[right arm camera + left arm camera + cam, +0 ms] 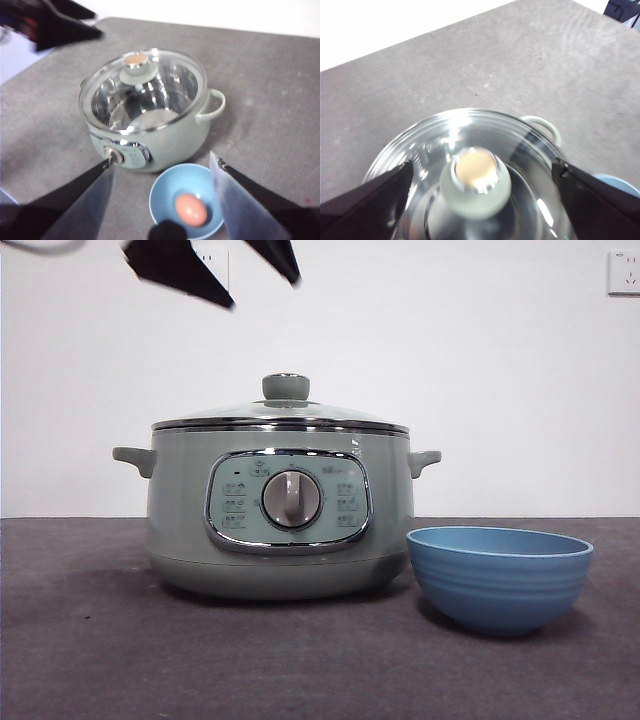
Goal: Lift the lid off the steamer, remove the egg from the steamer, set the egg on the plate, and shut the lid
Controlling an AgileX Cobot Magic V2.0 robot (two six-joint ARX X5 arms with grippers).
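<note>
- Nearest us, lower right, the plate sits on the grey table, the egg inside.
- The lid covers the steamer before a white wall.
- We see the left gripper spread wide above the lid; the right gripper gapes empty.

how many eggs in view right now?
1. The egg lies in the blue bowl beside the steamer. None shows through the lid.

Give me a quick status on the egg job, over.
Left gripper open above the lid; right gripper open above the plate. Egg in plate, lid on steamer. Nothing in the way.
</note>
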